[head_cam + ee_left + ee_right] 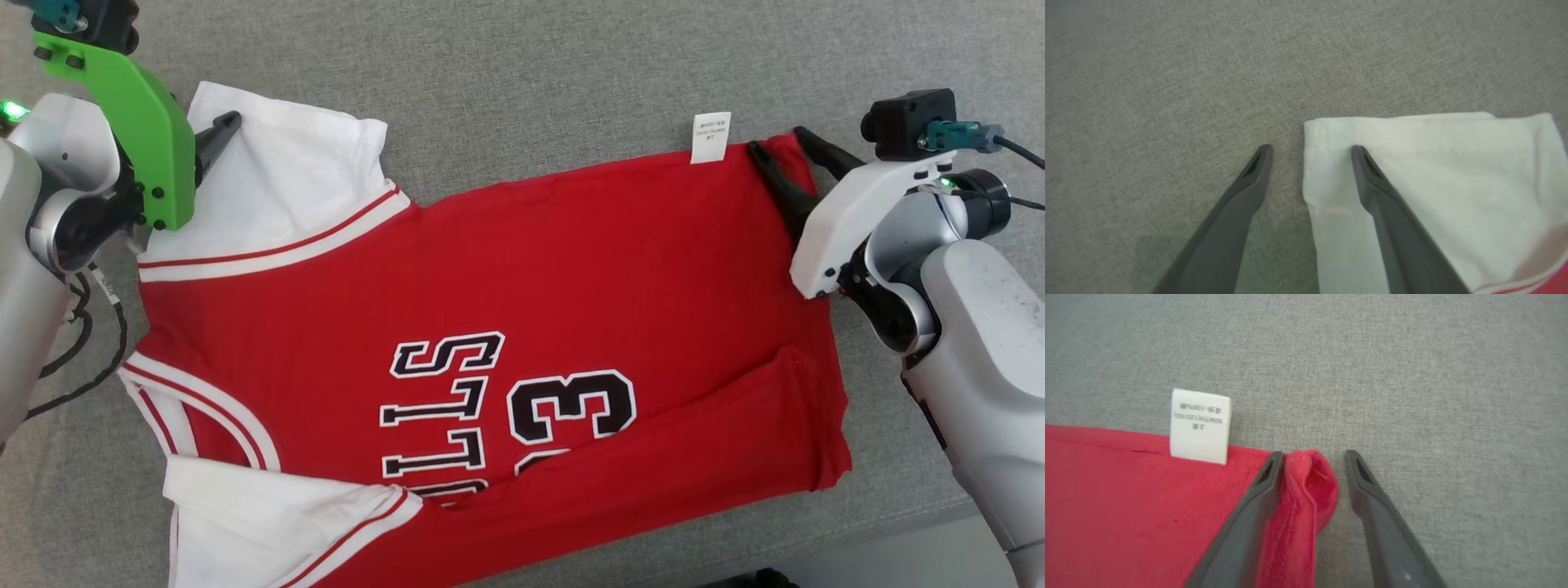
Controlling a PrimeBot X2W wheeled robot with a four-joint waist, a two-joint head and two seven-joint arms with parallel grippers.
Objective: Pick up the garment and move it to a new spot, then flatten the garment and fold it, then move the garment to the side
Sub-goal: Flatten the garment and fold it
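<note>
1. Head view: the garment (pixel 522 269), a red jersey with white sleeves, lies spread across the grey cushion (pixel 531 73). Its neck points to the cushion's left, its hem to the right, and its near side reaches close to the cushion's near edge.
2. Nearest, the near sleeve (pixel 261 523) lies toward the near left corner. A long crease (pixel 694 441) runs along the red cloth by the near right corner, so the garment is not fully flat.
3. Farther off, at the garment's far left, the left gripper (pixel 1311 149) stands wide open astride the corner of the far sleeve (pixel 1433 171). One finger is over bare cushion and the other over white cloth, and nothing is clamped. I cannot tell whether the tips touch down.
4. At the far right, beside the care label (pixel 1199 426), the right gripper (pixel 1314 455) brackets the bunched hem corner (pixel 1310 477). One finger is against the red cloth and the other is just clear of it, so the jaws are apart and hold nothing firmly.
5. The step in hand looks like taking hold of the two far corners, to flatten the garment or begin the fold.
6. The next move calls for both grippers to close fully on cloth. The left first needs more of the sleeve between its fingers. Both arms should then move together so the jersey does not skew.
</note>
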